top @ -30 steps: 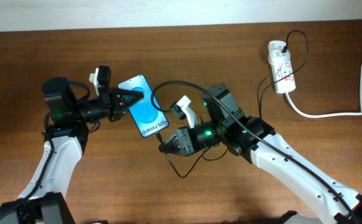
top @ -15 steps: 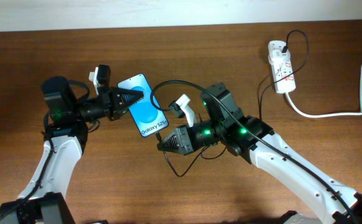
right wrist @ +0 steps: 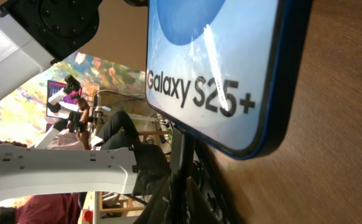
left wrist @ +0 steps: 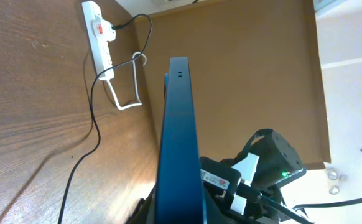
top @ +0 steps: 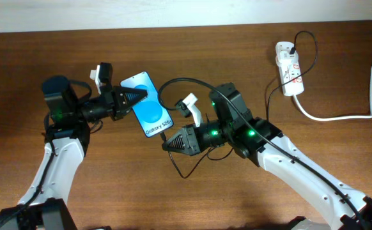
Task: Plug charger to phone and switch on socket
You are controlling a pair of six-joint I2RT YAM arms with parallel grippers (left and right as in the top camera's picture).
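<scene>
Currently at the left end effector (top: 133,99): closed on the upper-left edge of the phone (top: 147,105). The wrist view shows the phone edge-on between the jaws.
Phone position: held over the left-centre of the desk (top: 109,185), screen up, with its lower end pointing toward the right arm.
Change noted, phone: over the last second it has shifted up and slightly left in the overhead view, away from us.
Right end effector (top: 168,142): nearly closed, and as far as we can judge pinching the plug end of the charger (top: 192,83). The fingers themselves are dark and poorly resolved.
Change noted, right arm: it has followed the phone upward, so the plug tip now sits just below the phone's lower edge.
Contact: the right wrist view shows the tip close under that edge. We cannot tell whether it is seated.
Assessment: alignment is in progress and insertion appears not yet done.
Socket (top: 288,70): far right, well apart from both arms, black plug in place. The switch state is unreadable and we judge this step outstanding.
</scene>
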